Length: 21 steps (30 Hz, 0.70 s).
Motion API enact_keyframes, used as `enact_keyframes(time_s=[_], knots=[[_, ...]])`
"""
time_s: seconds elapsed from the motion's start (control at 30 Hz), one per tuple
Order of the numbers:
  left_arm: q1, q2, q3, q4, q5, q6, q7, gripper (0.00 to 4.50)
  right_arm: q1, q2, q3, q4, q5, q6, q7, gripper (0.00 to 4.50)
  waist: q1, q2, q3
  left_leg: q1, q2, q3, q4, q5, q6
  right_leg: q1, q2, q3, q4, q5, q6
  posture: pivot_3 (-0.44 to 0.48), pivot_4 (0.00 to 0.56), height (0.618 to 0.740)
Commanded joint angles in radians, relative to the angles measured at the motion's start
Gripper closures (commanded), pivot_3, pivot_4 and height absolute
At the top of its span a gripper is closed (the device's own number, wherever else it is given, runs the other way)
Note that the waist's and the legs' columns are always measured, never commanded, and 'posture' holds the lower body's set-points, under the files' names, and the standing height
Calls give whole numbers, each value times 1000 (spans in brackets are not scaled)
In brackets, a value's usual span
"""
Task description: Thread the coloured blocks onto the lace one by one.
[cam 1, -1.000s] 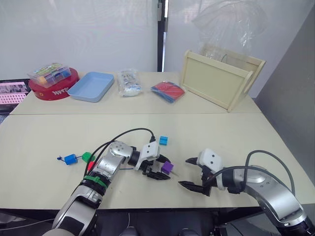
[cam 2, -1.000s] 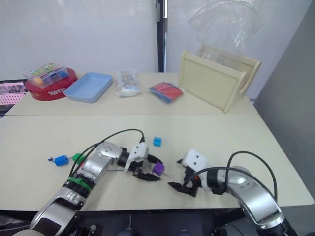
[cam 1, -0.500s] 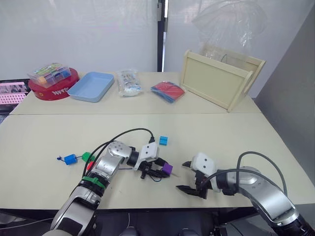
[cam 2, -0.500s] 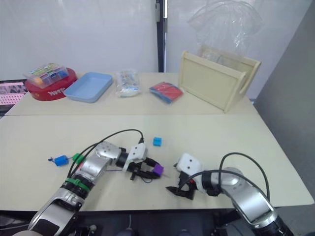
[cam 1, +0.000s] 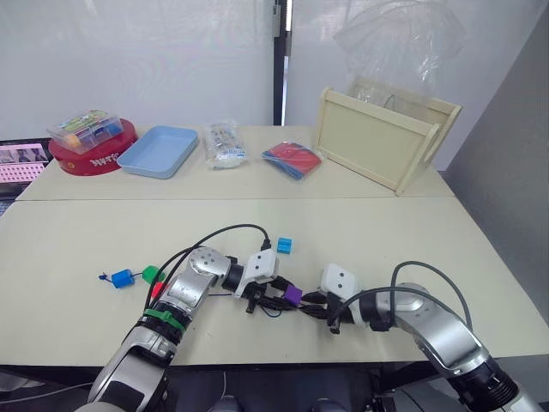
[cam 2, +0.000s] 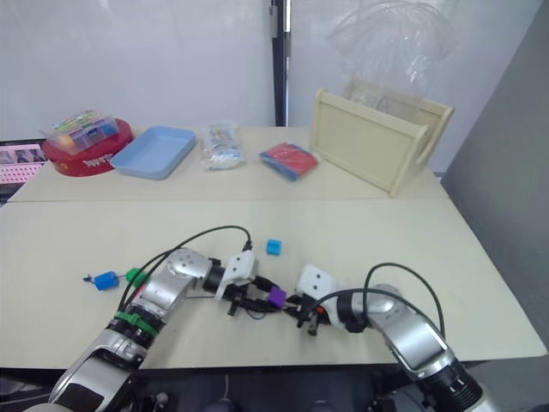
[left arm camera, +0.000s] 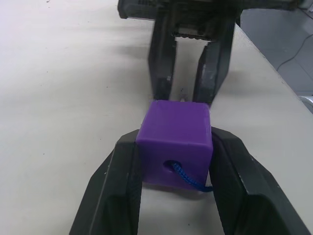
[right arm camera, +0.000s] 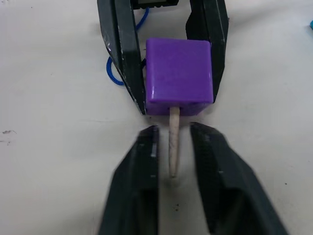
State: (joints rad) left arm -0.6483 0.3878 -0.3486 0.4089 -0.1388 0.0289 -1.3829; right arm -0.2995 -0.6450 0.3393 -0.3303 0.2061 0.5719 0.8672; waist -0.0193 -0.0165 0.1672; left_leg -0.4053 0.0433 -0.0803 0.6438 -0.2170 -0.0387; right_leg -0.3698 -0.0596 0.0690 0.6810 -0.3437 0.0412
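The left gripper is clamping the purple block near the front edge of the table, and the lace is running into the block's hole, with its pale tip poking out the far face. The right gripper is reaching in with its jaws slightly apart on either side of that tip, not yet closed on it. In my judgement the purple block is half threaded: the tip is through and needs pulling on. The blue block and green block are lying together to the robot's left, seemingly at the lace's far end, so they are probably already strung, though I cannot tell for sure. The cyan block is sitting loose just beyond the grippers, waiting its turn. At the far left, a red tin is carrying white lettering too small to read.
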Motion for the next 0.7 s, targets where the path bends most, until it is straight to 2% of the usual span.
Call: enact_keyframes(time_s=[0.03, 0.23, 0.33, 0.47, 0.57, 0.7], knots=[[7, 2, 9, -34, -6, 3, 3, 3155, 14, -27, -29, -23, -10, 0, 0, 4500, 1, 0, 0, 0, 0, 0, 0, 0, 0, 0, 0, 0, 0, 0, 0, 0, 150, 740], [20, 15, 20, -62, -15, 26, 6, 3243, 4, -62, -41, -40, -6, -7, 19, 4500, 2, 0, 0, 0, 0, 0, 0, 0, 0, 0, 0, 0, 0, 0, 0, 0, 150, 740], [49, 48, 46, -118, -24, 73, 27, 3243, 13, -121, -57, -64, 1, -23, 64, 4500, 2, 0, 0, 0, 0, 0, 0, 0, 0, 0, 0, 0, 0, 0, 0, 0, 150, 740], [117, 135, 102, -225, -58, 151, 46, 3243, 43, -185, -100, -55, 4, -47, 89, 4500, -3, 0, 0, 0, 0, 0, 0, 0, 0, 0, 0, 0, 0, 0, 0, 0, 150, 740], [152, 190, 134, -266, -68, 189, 55, 3243, 47, -186, -111, -54, 5, -53, 90, 4500, -7, 0, 0, 1, 1, 0, 0, 0, 0, 0, 0, 0, 1, 0, 0, 0, 150, 740], [229, 321, 197, -272, -68, 204, 43, 3243, 24, -159, -88, -57, -8, -57, 83, 4500, -15, 0, 0, 1, 1, 0, -1, 0, 0, 0, 0, 0, 0, 0, 0, 0, 150, 740]])
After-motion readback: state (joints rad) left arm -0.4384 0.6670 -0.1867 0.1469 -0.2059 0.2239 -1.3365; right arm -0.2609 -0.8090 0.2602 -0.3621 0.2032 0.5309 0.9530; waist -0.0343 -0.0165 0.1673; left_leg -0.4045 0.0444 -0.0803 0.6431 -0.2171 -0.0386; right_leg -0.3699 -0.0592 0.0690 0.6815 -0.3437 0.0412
